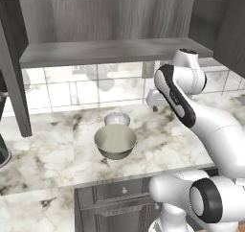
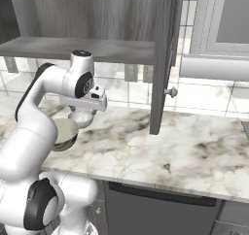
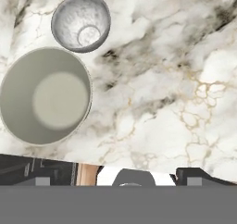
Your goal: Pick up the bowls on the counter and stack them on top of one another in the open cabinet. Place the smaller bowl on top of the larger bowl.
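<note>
Marble counter point(image 3: 176, 79) w/ both bowls side by side, nearly touching, at left of hand view: larger bowl point(image 3: 45, 96) mid-left, smaller bowl point(image 3: 81, 21) upper left. Gripper point(image 2: 82, 110) hovers above, fingers spread wide, empty; bowls lie left of fingertips. Open cabinet point(image 1: 115, 51) shelf bare above.

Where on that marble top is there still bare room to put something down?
The counter is bare right of the cabinet door, out to its front edge. The cabinet shelf is bare too. It is crowded where the larger bowl and smaller bowl sit together.
</note>
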Controlling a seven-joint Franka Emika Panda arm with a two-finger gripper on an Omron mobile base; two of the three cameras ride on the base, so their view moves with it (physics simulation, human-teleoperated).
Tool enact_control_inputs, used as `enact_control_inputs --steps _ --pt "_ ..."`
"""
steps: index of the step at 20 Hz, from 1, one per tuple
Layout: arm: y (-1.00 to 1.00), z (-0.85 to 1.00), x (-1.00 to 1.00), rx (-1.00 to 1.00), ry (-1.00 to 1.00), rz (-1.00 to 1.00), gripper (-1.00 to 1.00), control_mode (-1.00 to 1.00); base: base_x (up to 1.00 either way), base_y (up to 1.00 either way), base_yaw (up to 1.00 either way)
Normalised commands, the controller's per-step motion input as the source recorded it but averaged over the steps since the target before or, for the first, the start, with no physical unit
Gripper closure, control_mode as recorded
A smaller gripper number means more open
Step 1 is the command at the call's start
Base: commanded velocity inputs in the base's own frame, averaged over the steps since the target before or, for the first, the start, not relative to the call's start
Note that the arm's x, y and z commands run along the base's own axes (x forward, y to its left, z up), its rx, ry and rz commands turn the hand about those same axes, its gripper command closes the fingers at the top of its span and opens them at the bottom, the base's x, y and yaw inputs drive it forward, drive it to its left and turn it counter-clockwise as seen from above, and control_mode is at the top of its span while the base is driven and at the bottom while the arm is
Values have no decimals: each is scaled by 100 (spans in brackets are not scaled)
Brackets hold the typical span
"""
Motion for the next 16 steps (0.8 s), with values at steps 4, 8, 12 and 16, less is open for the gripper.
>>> enact_control_inputs --steps 4,8,12,16 --pt "18 -18 12 0 0 -4 -100 -100 0 0 0" --pt "25 -17 18 0 0 -6 -100 -100 0 0 0" --pt "19 -16 24 0 0 -6 -100 -100 0 0 0" --pt "15 -15 26 1 0 -5 -100 -100 0 0 0"
